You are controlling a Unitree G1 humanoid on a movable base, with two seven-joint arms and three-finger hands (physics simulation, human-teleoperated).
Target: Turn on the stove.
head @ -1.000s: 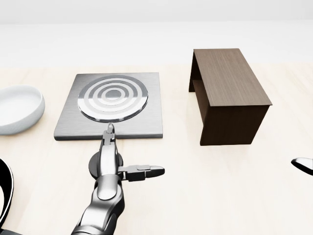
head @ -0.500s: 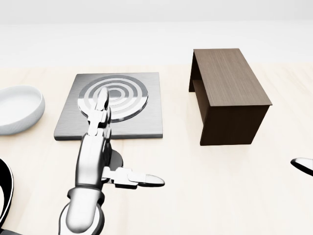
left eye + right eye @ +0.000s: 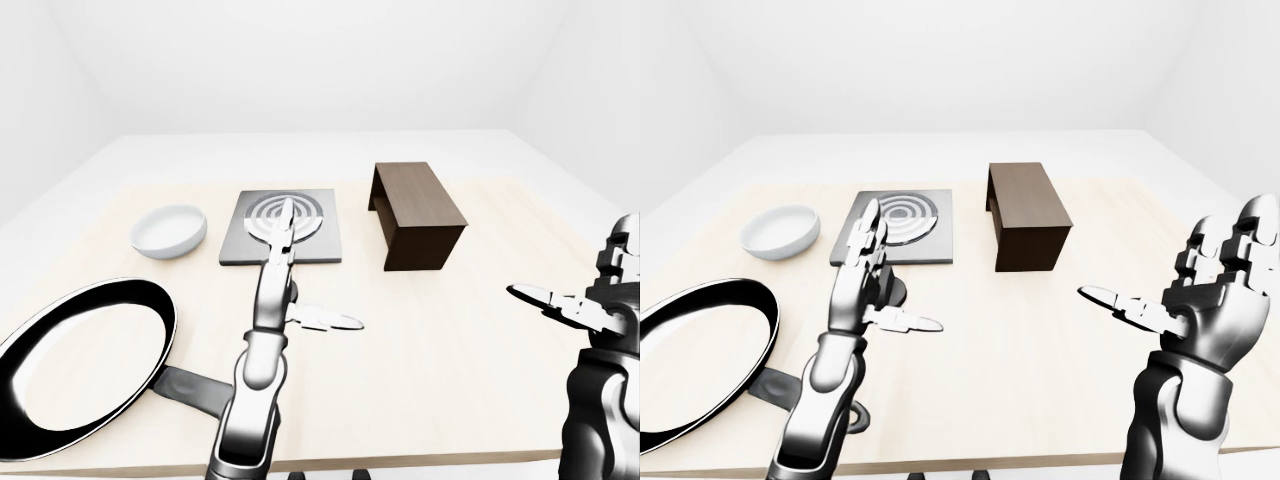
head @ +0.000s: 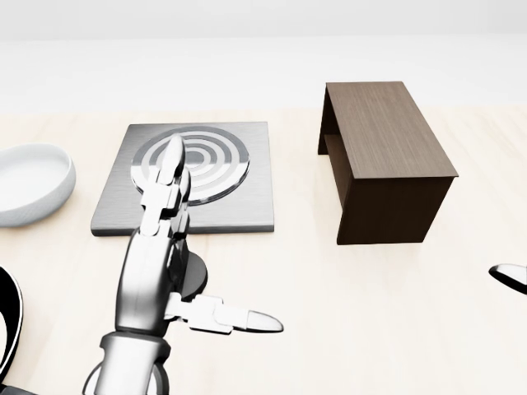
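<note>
The left hand (image 4: 169,206), fingers spread and grasping nothing, had risen from the dark round knob (image 4: 191,276) just below the stove (image 4: 247,193) on the pale surface (image 4: 370,313), suggesting the knob press was done; right hand (image 3: 1215,290) hung released

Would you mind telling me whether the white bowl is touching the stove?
Apart. The head view shows a strip of bare table between the white bowl and the left edge of the stove; the left-eye view shows the same gap.
</note>
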